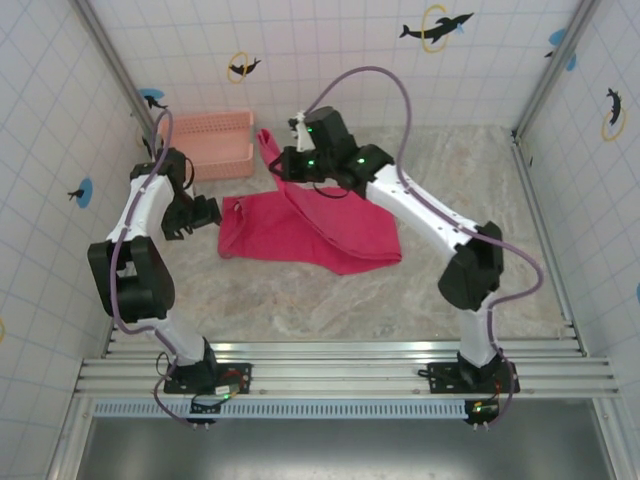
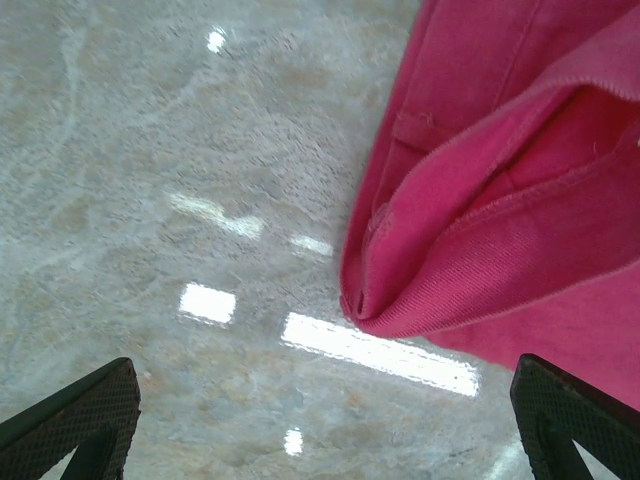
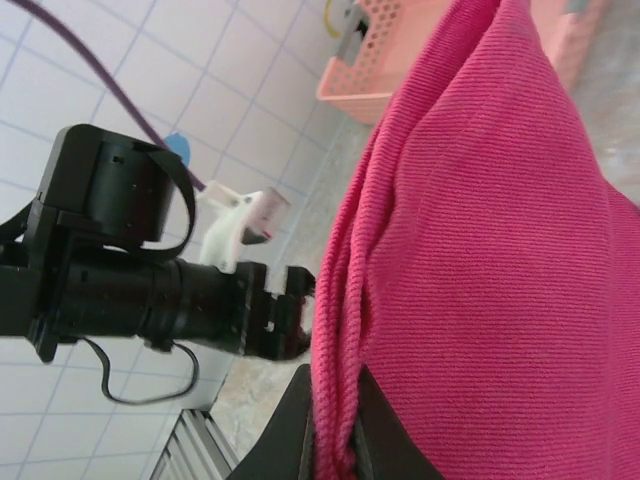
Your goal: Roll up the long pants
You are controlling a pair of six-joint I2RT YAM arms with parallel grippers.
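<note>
Long pants point(image 1: 320, 235) of bright magenta-pink soft cloth lie bunched, their far fold pinched tight in the right gripper point(image 3: 335, 435). The left gripper point(image 1: 207, 213), spread wide and empty, hovers just left.

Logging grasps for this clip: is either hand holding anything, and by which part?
The right hand is shut on the long pants, pinching a bunched fold at the cloth's edge. The left hand is open and holds nothing.

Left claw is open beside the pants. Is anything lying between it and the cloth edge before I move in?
Nothing visible. Bare table lies between the open left claw and the folded edge of the long pants. The basket sits farther back by the wall, off that line.
</note>
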